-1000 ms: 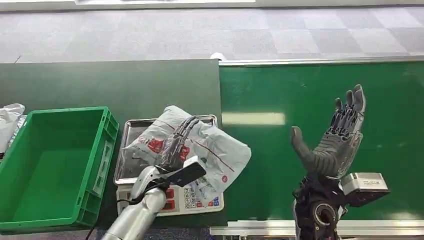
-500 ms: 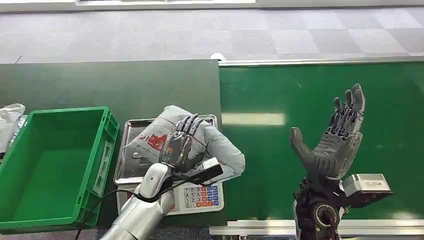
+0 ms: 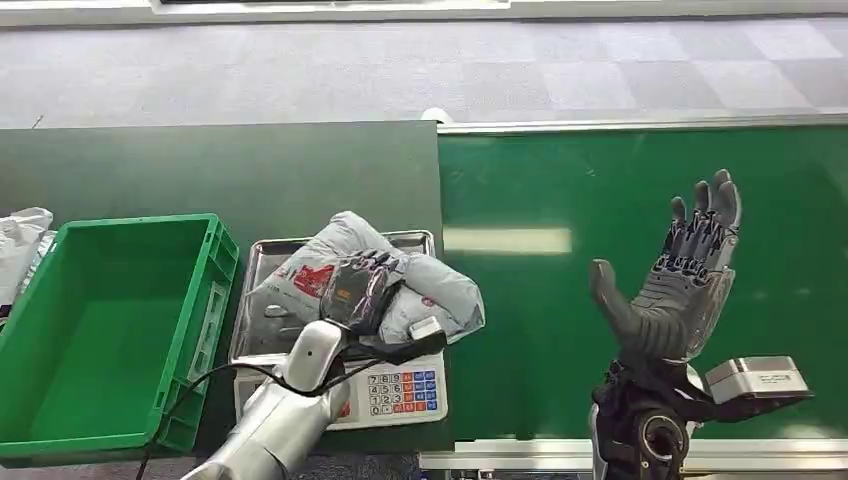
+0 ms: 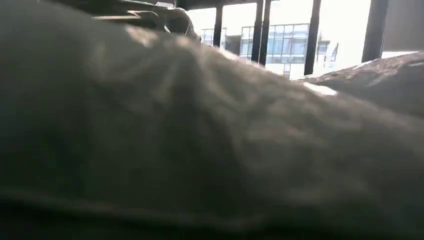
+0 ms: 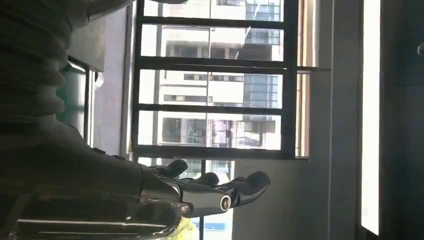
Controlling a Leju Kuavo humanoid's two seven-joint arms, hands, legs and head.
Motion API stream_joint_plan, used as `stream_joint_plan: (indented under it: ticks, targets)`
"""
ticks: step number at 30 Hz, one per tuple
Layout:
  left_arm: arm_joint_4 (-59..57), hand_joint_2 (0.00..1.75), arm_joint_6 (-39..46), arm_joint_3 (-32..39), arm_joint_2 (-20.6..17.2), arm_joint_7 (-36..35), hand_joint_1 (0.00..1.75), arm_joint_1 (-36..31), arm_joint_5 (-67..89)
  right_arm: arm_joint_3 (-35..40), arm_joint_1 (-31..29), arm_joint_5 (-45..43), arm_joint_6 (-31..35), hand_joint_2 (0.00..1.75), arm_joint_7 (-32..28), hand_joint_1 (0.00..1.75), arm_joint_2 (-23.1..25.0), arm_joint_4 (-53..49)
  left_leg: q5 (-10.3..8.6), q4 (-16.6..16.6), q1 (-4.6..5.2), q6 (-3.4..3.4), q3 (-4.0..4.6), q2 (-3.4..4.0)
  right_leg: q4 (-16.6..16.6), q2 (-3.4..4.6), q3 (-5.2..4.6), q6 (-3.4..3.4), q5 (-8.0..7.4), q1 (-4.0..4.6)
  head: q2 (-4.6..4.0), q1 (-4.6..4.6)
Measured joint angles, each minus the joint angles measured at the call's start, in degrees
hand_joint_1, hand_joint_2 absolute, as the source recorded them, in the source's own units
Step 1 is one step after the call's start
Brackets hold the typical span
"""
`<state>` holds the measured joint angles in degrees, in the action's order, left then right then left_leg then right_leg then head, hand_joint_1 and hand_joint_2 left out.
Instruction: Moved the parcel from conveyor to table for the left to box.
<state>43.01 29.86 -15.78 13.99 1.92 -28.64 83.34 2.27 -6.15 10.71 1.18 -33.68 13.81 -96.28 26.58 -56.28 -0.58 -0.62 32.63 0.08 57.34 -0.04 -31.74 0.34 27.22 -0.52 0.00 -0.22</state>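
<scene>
One parcel point(image 3: 400, 285), on the scale point(image 3: 395, 390) by the crate point(image 3: 215, 300): left hand point(image 3: 358, 287) has closed around it, bunching it. Boxing next, likely. Right hand point(image 3: 680, 285) empty, fingers spread.

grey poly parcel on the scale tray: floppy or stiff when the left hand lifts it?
Likely floppy: the parcel bunches and creases under the left robot hand. Its film looks glossy, so possibly slippery. Probably light and soft, and its ends may sag past the tray.

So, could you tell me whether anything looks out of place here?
The crumpled grey plastic parcel lies on the metal tray of the weighing scale, overhanging its edge towards the conveyor, bunched under the left hand. The green plastic crate beside it holds nothing.
</scene>
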Motion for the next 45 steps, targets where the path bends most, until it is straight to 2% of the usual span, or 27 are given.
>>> stream_joint_plan:
  ticks: [3,7,11,18,24,27,31,34,36,40,45]
  targets:
    - [1.72,1.75,1.92,0.61,-0.02,4.03,1.75,0.98,-3.29,-0.30,0.04,-0.09,-0.11,1.75,0.00,0.00,0.26,-0.11,0.01,0.00,0.00,0.00,0.01,0.01,0.00,0.00,-0.03,0.00,0.00,0.00,0.00,-0.02]
    - [10.35,1.75,5.53,0.77,0.02,15.03,1.75,5.50,-15.22,-1.13,0.86,-1.00,-0.09,1.75,0.00,0.00,0.35,-0.11,0.01,-0.01,0.00,-0.01,0.20,0.00,0.00,-0.01,-0.22,0.01,0.01,0.00,0.00,0.00]
    - [17.95,1.75,7.12,-0.13,-0.04,18.06,1.75,8.37,-19.20,-1.57,1.62,-1.40,0.04,1.75,-0.13,0.00,0.35,-0.11,0.03,-0.01,0.00,0.00,0.30,0.06,0.00,0.03,-0.33,0.01,0.01,0.00,0.00,-0.02]
    - [45.33,1.75,9.38,3.12,1.07,36.21,1.75,16.33,-30.35,-1.90,4.27,-2.43,2.16,1.75,-1.38,0.00,0.07,-0.11,0.05,0.00,0.00,-0.01,0.40,0.08,0.00,0.05,-0.44,0.00,0.02,0.01,0.00,-0.02]
    - [61.59,1.75,9.33,10.30,1.73,37.75,1.75,19.23,-33.74,-2.49,5.86,-3.52,3.08,1.75,-2.16,0.00,-0.33,-0.17,0.04,0.01,-0.01,-0.01,0.38,0.05,0.00,0.02,-0.39,0.00,0.03,0.02,0.00,-0.02]
    - [61.40,1.75,9.29,17.93,1.17,35.92,1.75,18.20,-35.69,-2.78,6.54,-3.67,3.10,1.75,-2.03,0.00,-0.33,-1.03,0.02,0.01,-0.02,-0.01,0.32,0.06,0.00,0.03,-0.39,-0.01,0.01,0.02,0.00,0.00]
    - [56.63,1.75,9.27,27.63,-1.62,33.09,1.75,14.49,-35.80,-3.30,7.15,-3.67,3.26,1.75,-1.84,0.00,-0.33,-2.06,-0.03,0.02,-0.03,-0.04,0.27,0.10,0.01,0.04,-0.36,-0.04,-0.02,0.04,0.00,-0.02]
    - [53.65,1.75,9.27,31.39,-3.28,29.10,1.75,12.45,-33.37,-3.50,7.26,-3.85,3.39,1.75,-1.84,0.00,-0.33,-2.23,-0.03,0.01,-0.02,-0.03,0.28,0.07,0.02,0.02,-0.34,-0.03,-0.01,0.03,0.00,0.02]
    - [48.30,1.75,9.27,34.59,-6.59,26.20,1.75,9.84,-34.20,-3.54,7.39,-4.24,3.63,1.75,-1.88,0.00,-0.33,-2.23,-0.03,0.01,-0.02,-0.04,0.29,0.12,0.02,0.07,-0.36,-0.04,-0.01,0.03,0.00,0.00]
    - [39.48,1.75,9.27,38.99,-12.26,26.88,1.75,6.72,-37.03,-4.13,7.85,-4.68,3.72,1.75,-2.10,0.00,-0.50,-2.23,-0.02,0.01,-0.04,-0.05,0.29,0.30,0.03,0.22,-0.45,-0.07,-0.03,0.05,0.00,-0.02]
    - [34.62,1.75,9.27,40.33,-14.45,27.21,1.71,5.81,-35.73,-4.39,7.84,-4.85,3.87,1.75,-2.19,0.00,-0.52,-2.23,-0.01,0.01,-0.03,-0.05,0.34,0.27,0.03,0.20,-0.45,-0.06,-0.02,0.04,0.00,0.02]
